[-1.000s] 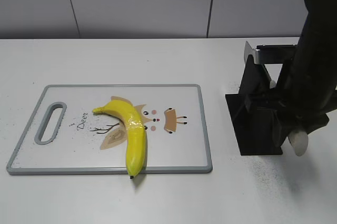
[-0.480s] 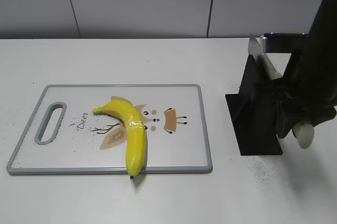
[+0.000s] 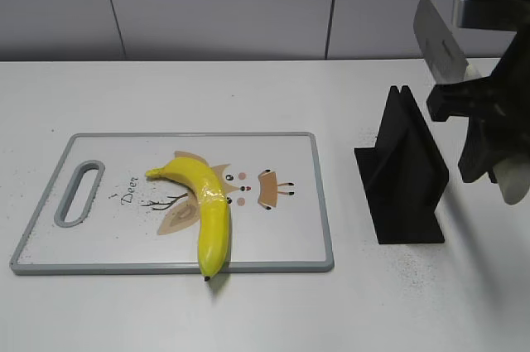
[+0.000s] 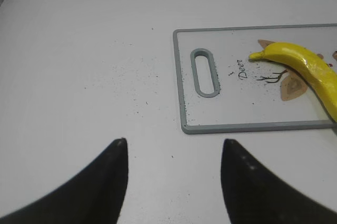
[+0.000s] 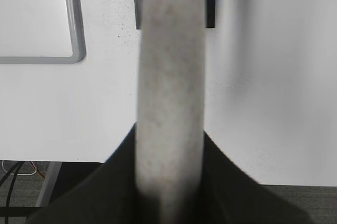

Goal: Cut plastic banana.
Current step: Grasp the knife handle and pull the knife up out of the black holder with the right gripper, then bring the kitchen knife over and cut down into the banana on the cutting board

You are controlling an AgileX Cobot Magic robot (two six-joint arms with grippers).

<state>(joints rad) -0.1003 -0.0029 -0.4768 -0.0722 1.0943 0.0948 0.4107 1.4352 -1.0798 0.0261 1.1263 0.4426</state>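
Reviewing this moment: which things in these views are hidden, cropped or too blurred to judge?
- Exterior view: the right end effector is cut by the right edge, and so is part of the knife.
- Right wrist view: the knife handle is a close blur covering the holder.
- Left wrist view: the plastic banana runs off the right edge, so its tip is unseen.
- Left end effector: absent from the exterior view.

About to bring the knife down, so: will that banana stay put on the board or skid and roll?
The banana looks glossy and hard, so it will probably skid. It is round and curved, so it may rock under the knife. Its tip overhangs the cutting board edge, so it might slide off.
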